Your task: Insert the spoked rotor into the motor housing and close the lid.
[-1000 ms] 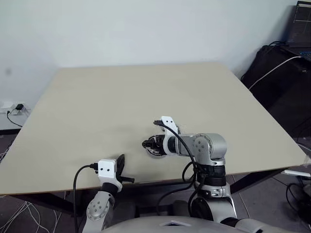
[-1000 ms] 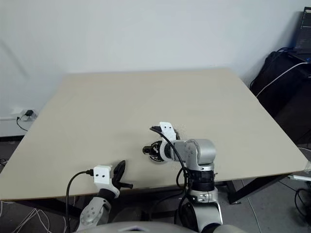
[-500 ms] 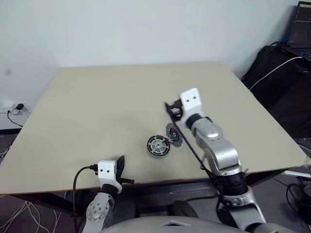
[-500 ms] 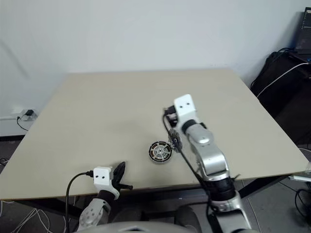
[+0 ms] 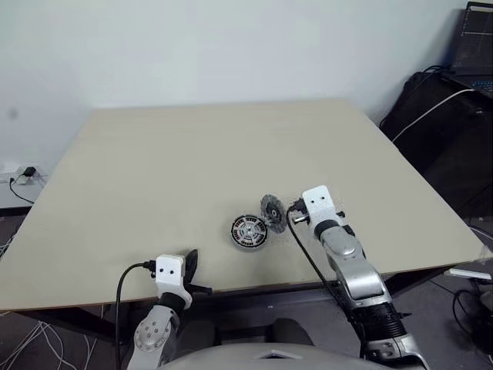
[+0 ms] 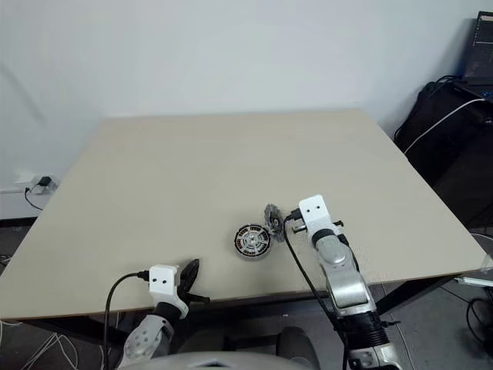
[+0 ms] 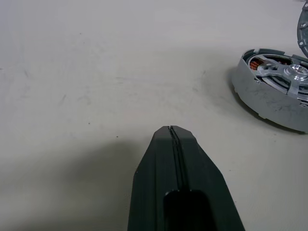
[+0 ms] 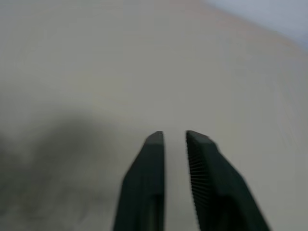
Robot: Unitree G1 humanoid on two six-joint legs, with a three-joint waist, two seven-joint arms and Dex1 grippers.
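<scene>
The motor housing [image 5: 249, 231] lies near the table's front edge, and copper coils show inside its rim [image 7: 269, 96]. The spoked rotor [image 7: 288, 77] sits inside it, silver spokes up. The lid [image 5: 272, 210], a grey ribbed disc, stands tilted on its edge just right of the housing. My right gripper [image 8: 174, 134] is low over the bare table right of the lid. Its fingers are almost together and nothing is between them. My left gripper [image 7: 172, 130] rests shut and empty at the front edge, left of the housing.
The beige table [image 5: 192, 154] stretches far back and to both sides. Its front edge runs under my left gripper [image 5: 191, 262]. Black bags and a cable [image 5: 439, 116] stand beyond the right edge. A power socket sits low on the wall at the left.
My right arm swung from over the housing out to the right and came down beside the lid. Its jaws closed from wide apart. The lid now stands by the housing. The left arm kept still.
</scene>
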